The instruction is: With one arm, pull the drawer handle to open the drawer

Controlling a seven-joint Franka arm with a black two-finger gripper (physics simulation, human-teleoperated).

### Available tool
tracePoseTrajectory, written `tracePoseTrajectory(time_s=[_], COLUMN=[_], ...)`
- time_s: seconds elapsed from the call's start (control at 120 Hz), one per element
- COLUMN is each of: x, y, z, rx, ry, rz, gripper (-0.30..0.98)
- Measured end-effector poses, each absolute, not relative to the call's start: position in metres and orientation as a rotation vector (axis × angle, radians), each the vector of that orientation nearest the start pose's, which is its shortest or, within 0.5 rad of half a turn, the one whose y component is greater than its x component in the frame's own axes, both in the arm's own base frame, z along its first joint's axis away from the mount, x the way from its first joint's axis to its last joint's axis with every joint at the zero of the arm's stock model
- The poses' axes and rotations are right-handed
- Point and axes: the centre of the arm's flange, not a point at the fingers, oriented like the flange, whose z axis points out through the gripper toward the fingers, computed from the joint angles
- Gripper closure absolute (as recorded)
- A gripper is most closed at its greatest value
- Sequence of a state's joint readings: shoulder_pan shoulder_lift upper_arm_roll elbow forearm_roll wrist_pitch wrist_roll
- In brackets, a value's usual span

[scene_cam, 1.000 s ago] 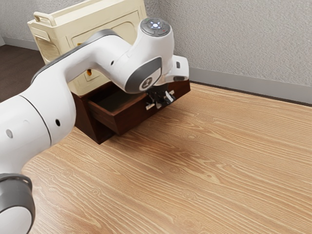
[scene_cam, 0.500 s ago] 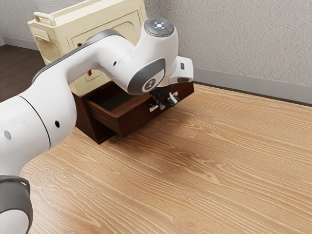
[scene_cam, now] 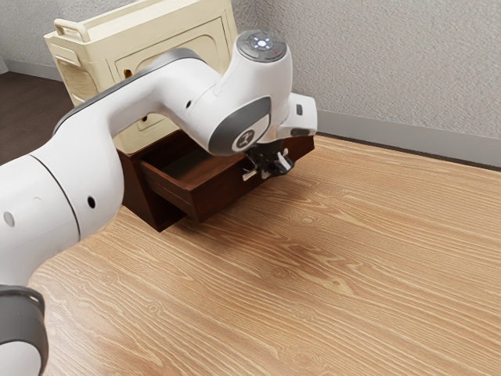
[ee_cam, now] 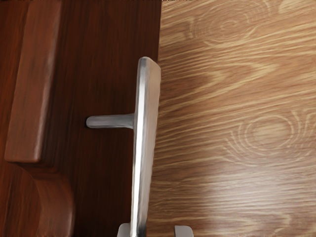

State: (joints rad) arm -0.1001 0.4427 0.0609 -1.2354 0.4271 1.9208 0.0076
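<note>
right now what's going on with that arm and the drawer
A robot arm has its gripper at the metal handle of a dark wooden drawer. The handle's bar lies between its open fingers, much nearer one than the other, so it isn't clamped from both sides. The drawer stands partly open, and the job is to pull it open.
</note>
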Motion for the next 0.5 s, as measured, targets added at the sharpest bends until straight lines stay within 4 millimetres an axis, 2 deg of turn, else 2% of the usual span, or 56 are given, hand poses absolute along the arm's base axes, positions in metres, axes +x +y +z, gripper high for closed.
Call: tracePoseTrajectory(time_s=[0.183,0.317,0.408,0.5], x=[0.708,0.701,0.694,0.688], y=[-0.015,-0.020,-0.017,-0.007], z=[0.555,0.567,0.583,0.603], rx=[-2.683,-2.686,-2.683,-2.700], ry=[0.224,0.238,0.229,0.188], rz=[-0.348,-0.369,-0.393,-0.410], gripper=[0.66,0.71,0.61,0.41])
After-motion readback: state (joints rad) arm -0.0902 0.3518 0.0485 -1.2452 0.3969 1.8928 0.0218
